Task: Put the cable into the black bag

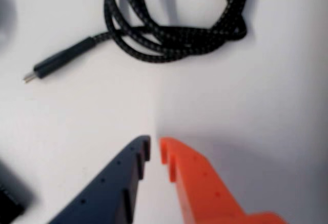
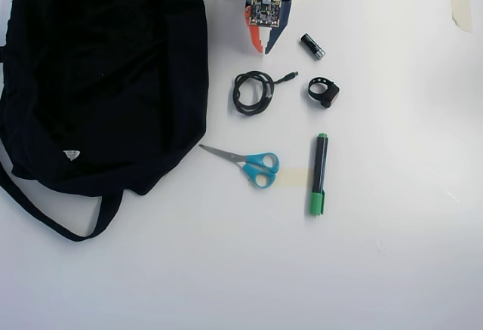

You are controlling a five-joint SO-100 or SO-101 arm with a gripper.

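Currently the pincer (image 1: pixel 155 149) is hovering empty, its tips nearly closed, with the cable (image 1: pixel 174 26) lying coiled on the worktop (image 1: pixel 246 96) just ahead, plug end pointing left in the wrist view, the black bag (image 2: pixel 98 73) lying well apart.

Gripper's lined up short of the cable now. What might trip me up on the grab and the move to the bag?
1. The cable is a loose coil with its plug sticking out; pinching one strand may let the rest unwind and drag.
2. The gripper is nearly shut, so it likely needs opening before descending.
3. The black bag lies with its wide opening facing up; the cable could land on the rim.
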